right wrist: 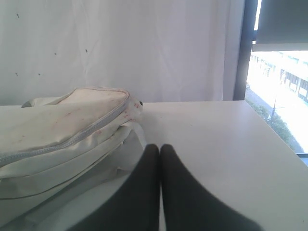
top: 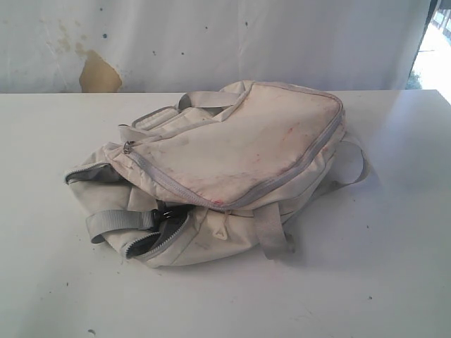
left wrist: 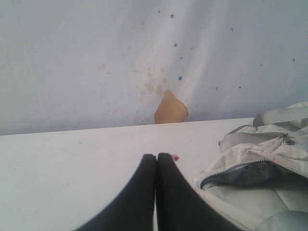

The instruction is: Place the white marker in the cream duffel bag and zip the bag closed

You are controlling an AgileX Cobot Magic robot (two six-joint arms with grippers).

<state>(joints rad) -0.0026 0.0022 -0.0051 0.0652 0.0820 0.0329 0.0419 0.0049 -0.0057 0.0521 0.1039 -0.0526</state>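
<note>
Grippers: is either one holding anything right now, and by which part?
Nothing is held. The left gripper and the right gripper are both shut with nothing between them; the cream duffel bag lies ungripped.

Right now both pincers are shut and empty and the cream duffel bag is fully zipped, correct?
No: the cream duffel bag has a zipper gaping open, per the left wrist view. Left pincer and right pincer are shut and empty.

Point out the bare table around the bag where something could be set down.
Bare table runs wide in front of the cream duffel bag, and on both sides of it. Crowded only mid-table, where bag and grey straps sprawl.
</note>
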